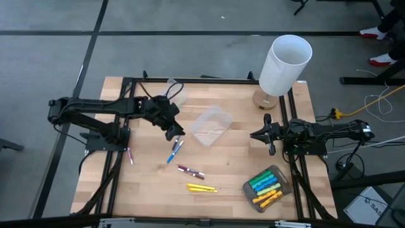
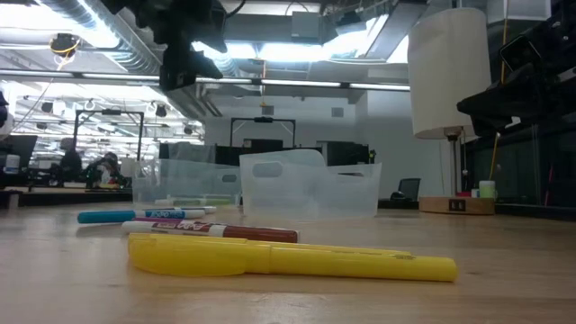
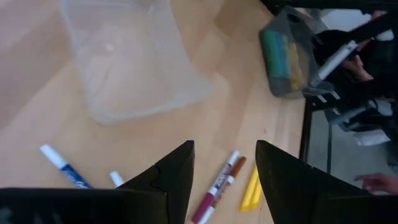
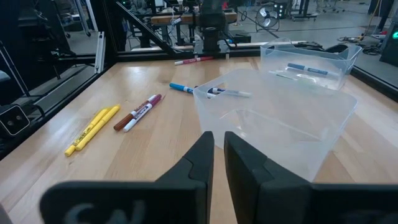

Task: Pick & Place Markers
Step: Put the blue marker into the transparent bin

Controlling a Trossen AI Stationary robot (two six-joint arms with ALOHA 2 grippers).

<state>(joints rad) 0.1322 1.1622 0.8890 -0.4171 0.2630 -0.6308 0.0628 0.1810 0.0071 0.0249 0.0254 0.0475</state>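
Loose markers lie flat on the wooden table: two blue-capped ones, a maroon pair, a yellow pair and a purple one. My left gripper hangs open above the table, just far of the blue-capped markers and left of an empty clear tub. In its wrist view the left gripper holds nothing; the maroon and yellow markers show below it. My right gripper waits at the right, shut and empty, facing the tub.
A smoky grey tray filled with green, blue and yellow markers stands near the front right. A second clear tub with a few markers sits at the far side. A lamp with a white shade stands at the far right corner.
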